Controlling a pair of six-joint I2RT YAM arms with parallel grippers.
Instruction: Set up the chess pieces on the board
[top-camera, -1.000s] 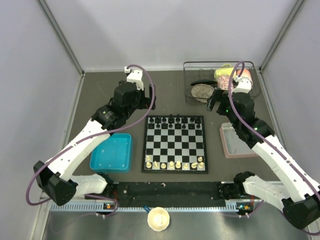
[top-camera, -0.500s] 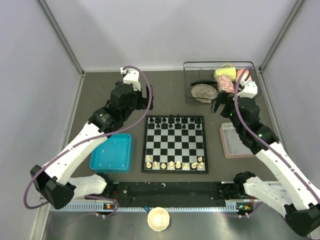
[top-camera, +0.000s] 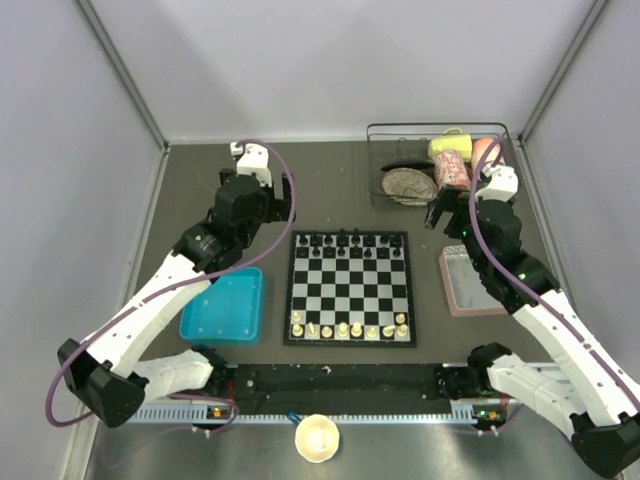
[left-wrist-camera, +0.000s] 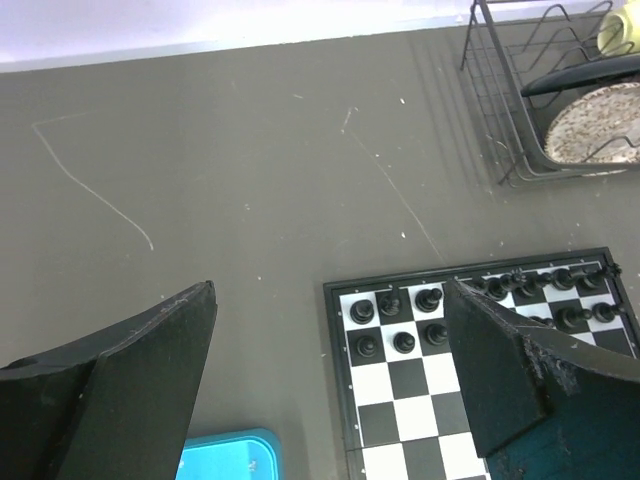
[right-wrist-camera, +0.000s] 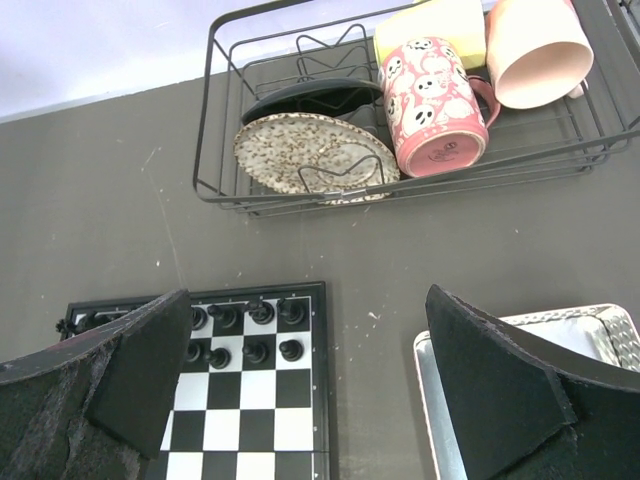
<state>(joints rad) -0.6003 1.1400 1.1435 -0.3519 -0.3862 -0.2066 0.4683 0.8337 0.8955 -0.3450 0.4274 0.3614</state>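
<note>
The board (top-camera: 350, 290) lies flat at the table's middle. Several cream chess pieces (top-camera: 343, 329) stand along its near row, not evenly lined up. Black pieces (top-camera: 348, 243) fill the two far rows. My left gripper (top-camera: 270, 208) is open and empty, hovering beyond the board's far left corner; its wrist view (left-wrist-camera: 328, 290) shows that corner with black pieces (left-wrist-camera: 403, 342). My right gripper (top-camera: 440, 215) is open and empty beyond the far right corner; its wrist view (right-wrist-camera: 308, 295) shows black pieces (right-wrist-camera: 255, 352) there. The cream pieces do not show in either wrist view.
A blue tray (top-camera: 223, 305) lies left of the board and a pinkish-grey tray (top-camera: 470, 283) right of it. A wire dish rack (top-camera: 440, 165) with a plate and mugs stands at the back right. A cream bowl (top-camera: 318, 437) sits at the near edge.
My left gripper has moved left, away from the board's far left corner. My right gripper has moved right and a little nearer. Both stayed open. No piece has moved.
</note>
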